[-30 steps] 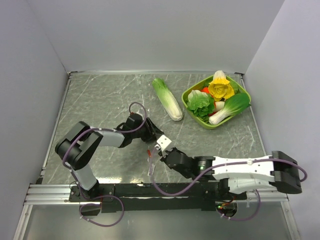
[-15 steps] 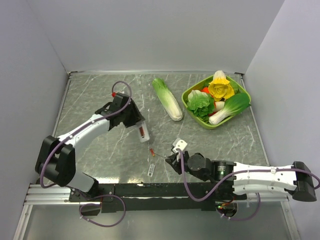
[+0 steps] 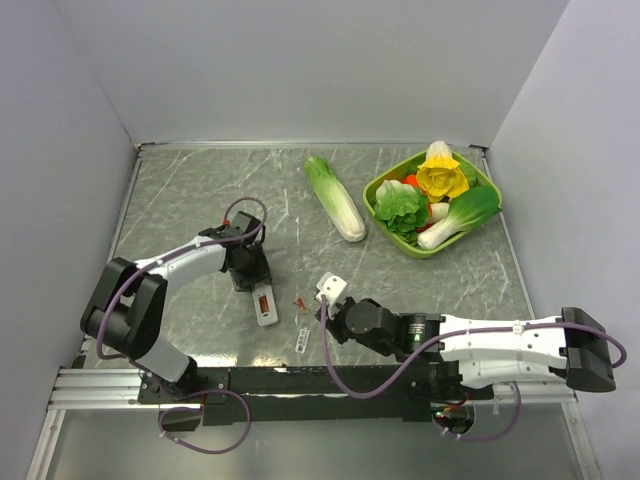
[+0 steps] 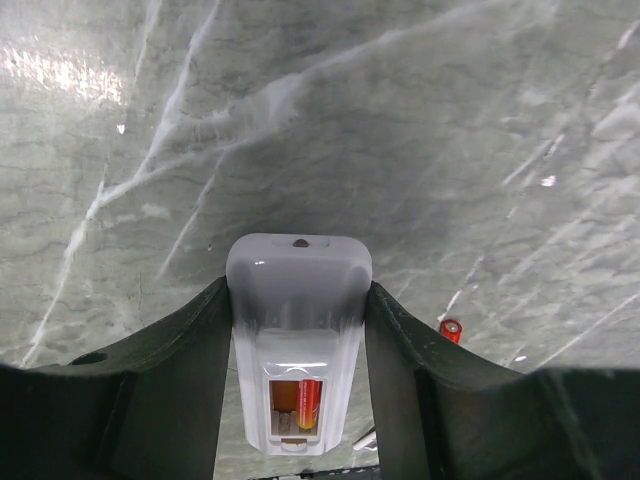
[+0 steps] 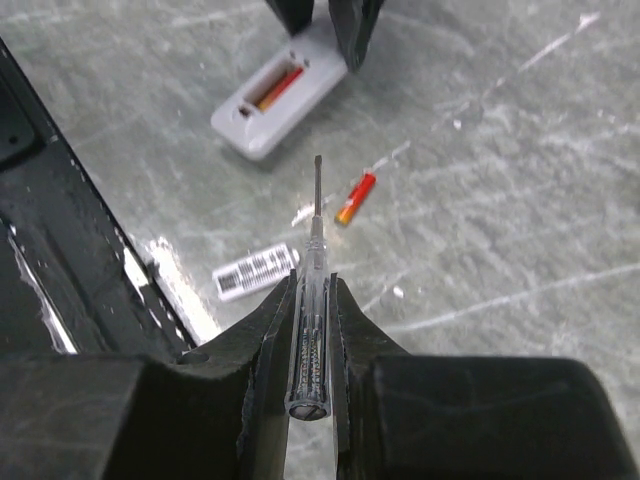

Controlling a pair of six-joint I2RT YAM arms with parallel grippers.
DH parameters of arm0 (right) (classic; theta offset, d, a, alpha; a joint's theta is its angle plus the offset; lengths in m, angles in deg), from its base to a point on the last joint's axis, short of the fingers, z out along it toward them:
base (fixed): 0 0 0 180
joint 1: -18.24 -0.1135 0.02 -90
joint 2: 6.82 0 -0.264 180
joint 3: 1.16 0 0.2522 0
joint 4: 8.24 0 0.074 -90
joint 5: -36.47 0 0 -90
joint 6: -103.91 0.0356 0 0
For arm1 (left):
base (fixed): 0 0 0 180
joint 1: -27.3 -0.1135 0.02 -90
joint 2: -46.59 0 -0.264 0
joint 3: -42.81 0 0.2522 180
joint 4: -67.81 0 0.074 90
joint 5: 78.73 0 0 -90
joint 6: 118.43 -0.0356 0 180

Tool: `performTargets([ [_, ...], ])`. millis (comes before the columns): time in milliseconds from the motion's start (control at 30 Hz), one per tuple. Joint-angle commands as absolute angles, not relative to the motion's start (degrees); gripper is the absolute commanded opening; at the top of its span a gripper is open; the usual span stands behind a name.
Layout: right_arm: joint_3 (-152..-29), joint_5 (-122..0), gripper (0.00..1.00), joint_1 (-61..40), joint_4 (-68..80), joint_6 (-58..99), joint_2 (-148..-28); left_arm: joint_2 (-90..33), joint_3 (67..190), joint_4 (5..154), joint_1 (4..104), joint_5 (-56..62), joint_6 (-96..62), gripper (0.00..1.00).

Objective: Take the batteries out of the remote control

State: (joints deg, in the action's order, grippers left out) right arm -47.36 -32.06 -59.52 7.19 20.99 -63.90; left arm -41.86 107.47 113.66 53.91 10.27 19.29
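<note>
Near the counter's (image 3: 200,190) front edge, the remote control (image 4: 298,345) is being clamped by the left pincer (image 4: 298,295), a screwdriver (image 5: 314,245) by the right pincer (image 5: 312,285), a battery (image 5: 355,197) lying loose between.

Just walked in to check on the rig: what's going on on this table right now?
The left gripper is clamped on the remote control, which lies on the table with its battery compartment open and facing up. One battery sits in that compartment. A second battery lies loose beside the remote, near the detached cover. The right gripper holds a small screwdriver, tip aimed toward the remote but not touching it. The unloading looks about half done.
</note>
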Motion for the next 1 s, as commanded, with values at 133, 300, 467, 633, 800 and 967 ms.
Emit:
performTargets([
  [133,-51.22,-34.45,0.00,-59.72,3.24,19.10,-66.49,-40.86,102.47,107.68,51.82,8.28,25.79,0.01],
  [300,-51.48,-39.03,0.00,-59.72,-0.89,21.56,-71.76,-39.46,99.03,104.33,48.92,5.12,31.32,0.01],
  [467,-49.72,-39.12,0.00,-59.64,-2.65,22.27,-71.25,-38.93,96.13,106.43,47.34,6.78,35.46,0.14],
  [633,-48.50,-39.29,0.00,-59.72,-4.05,22.09,-71.06,-36.12,94.81,109.25,47.34,9.86,40.56,0.67],
  [800,-47.35,-40.61,0.00,-59.72,-5.90,23.40,-73.61,-30.76,95.33,113.55,47.42,12.75,44.25,0.90],
  [967,-46.47,-42.54,0.00,-59.72,-7.57,24.72,-74.75,-25.93,97.26,112.96,47.25,15.57,40.59,0.88],
])
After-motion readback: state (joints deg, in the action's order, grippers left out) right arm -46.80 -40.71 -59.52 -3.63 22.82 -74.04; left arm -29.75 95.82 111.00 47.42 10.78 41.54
